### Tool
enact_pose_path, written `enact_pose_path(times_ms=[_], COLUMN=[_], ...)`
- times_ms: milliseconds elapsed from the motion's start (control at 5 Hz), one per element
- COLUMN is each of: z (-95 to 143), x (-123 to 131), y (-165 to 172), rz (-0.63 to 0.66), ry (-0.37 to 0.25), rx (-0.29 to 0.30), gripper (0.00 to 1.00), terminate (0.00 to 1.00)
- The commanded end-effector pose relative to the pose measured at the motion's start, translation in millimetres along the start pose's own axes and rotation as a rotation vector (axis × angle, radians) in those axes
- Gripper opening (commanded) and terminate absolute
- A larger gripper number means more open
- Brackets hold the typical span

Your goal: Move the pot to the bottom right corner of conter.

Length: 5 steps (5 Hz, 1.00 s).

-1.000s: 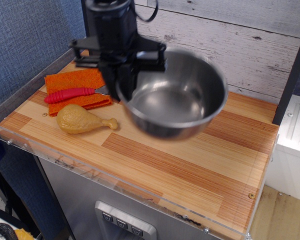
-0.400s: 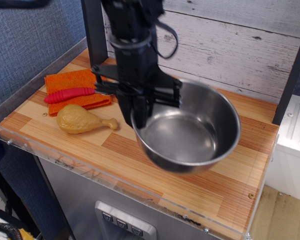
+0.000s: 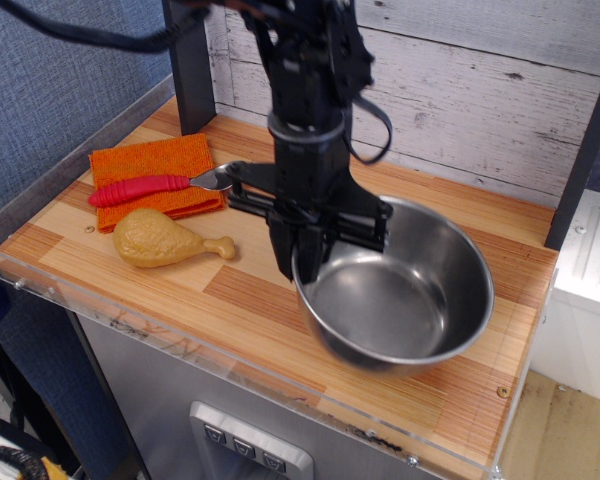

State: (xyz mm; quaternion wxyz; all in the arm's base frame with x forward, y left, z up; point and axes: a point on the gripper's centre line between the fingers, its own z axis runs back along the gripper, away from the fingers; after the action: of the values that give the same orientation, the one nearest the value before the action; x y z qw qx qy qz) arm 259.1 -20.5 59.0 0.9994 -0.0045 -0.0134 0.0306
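Note:
The pot (image 3: 400,295) is a large shiny steel bowl with a rolled rim. It is over the right part of the wooden counter (image 3: 280,310), toward the front. I cannot tell if it touches the wood. My black gripper (image 3: 302,262) comes down from above and is shut on the pot's left rim, one finger inside and one outside. The pot is empty.
An orange cloth (image 3: 155,175) lies at the back left with a red-handled spoon (image 3: 145,188) on it. A toy drumstick (image 3: 165,240) lies in front of it. A clear plastic rim (image 3: 230,370) runs along the front edge. A white plank wall is behind.
My gripper has carried the pot from the counter's middle back to the right and toward the front, and lower. The cloth, spoon and drumstick have not moved.

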Motion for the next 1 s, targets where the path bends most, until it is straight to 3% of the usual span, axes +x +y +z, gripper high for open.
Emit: enact_pose_path(times_ms=[0,200,800], z=[-9.4,-12.2,-8.8], x=[5.8,5.0,8.8], y=[-5.1,-6.8,-3.7], rz=[-0.097,-0.127,-0.13], ry=[0.018,0.033,0.019], rx=[-0.041,-0.043,-0.025], gripper=[0.0,1.0,1.0], terminate=[0.0,0.0,0.0])
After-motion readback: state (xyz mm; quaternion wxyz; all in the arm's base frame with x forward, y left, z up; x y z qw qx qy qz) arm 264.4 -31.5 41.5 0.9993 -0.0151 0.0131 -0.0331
